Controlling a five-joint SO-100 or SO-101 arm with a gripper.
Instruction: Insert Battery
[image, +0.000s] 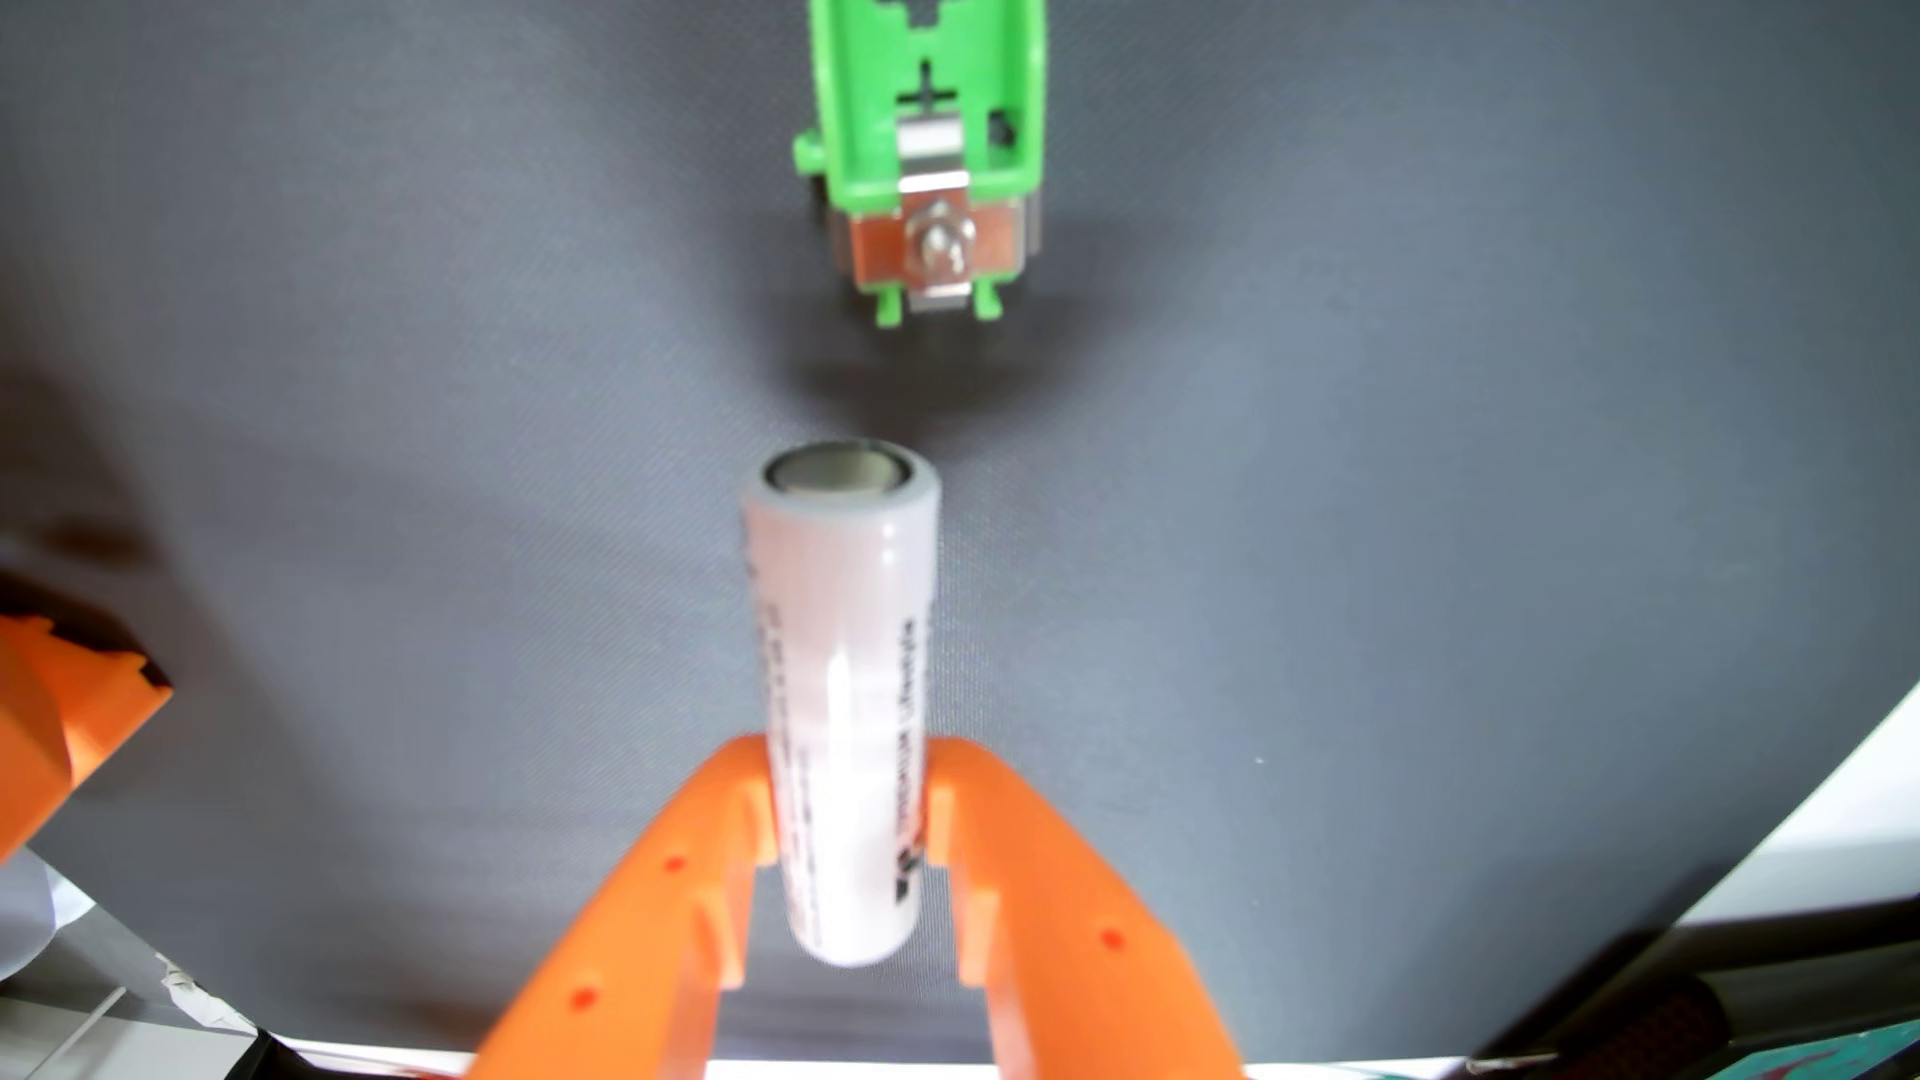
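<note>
A dark grey fabric mat (416, 363) is covering pretty much the whole wrist view, with a bit of white table edge peeking in around 4 o'clock. The orange gripper (850, 810) is coming in from 6 o'clock and it's clamping a white cylindrical battery (842, 675), jaws closed snug against its lower half, flat metal end pointing toward 12 o'clock. The battery looks lifted off the mat, though I can't say for sure.

The green battery holder (925, 135) is sitting up at 12 o'clock, well apart from the battery tip, with a plus mark and a metal contact clip facing us.

Handling-wise, I'm guessing this cell is rigid and fairly dense, with a glossy wrap that's looking slippery. Gripping nearer the middle seems safer for pressing it past that springy contact, since the low hold could be letting it pivot.
</note>
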